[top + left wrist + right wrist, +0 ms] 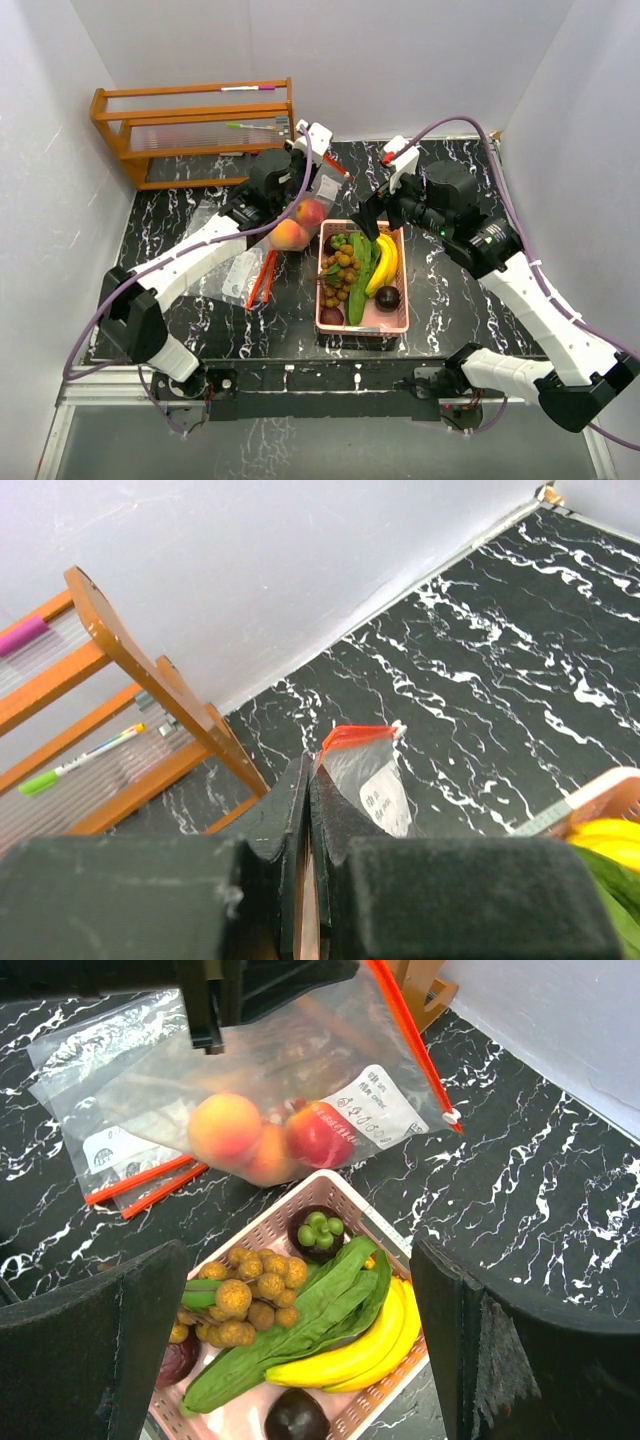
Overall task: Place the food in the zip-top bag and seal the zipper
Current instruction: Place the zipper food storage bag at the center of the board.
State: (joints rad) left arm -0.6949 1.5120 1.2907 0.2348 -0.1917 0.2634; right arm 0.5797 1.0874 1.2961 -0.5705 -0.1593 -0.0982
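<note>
My left gripper [312,142] is shut on the rim of the clear zip-top bag [322,188] with an orange zipper [412,1045] and holds it up; the bag also shows in the left wrist view [372,780]. Inside the bag lie orange and red round fruits [298,226], also seen in the right wrist view [262,1135]. My right gripper [372,212] is open and empty above the pink basket [394,318]. The basket holds a tan longan bunch [248,1295], yellow bananas [360,1352], a green leafy vegetable [300,1330] and dark purple fruits [318,1233].
Spare zip-top bags [242,275] with orange zippers lie flat left of the basket. A wooden rack [190,130] with pens stands at the back left. White walls enclose the black marble table [470,330].
</note>
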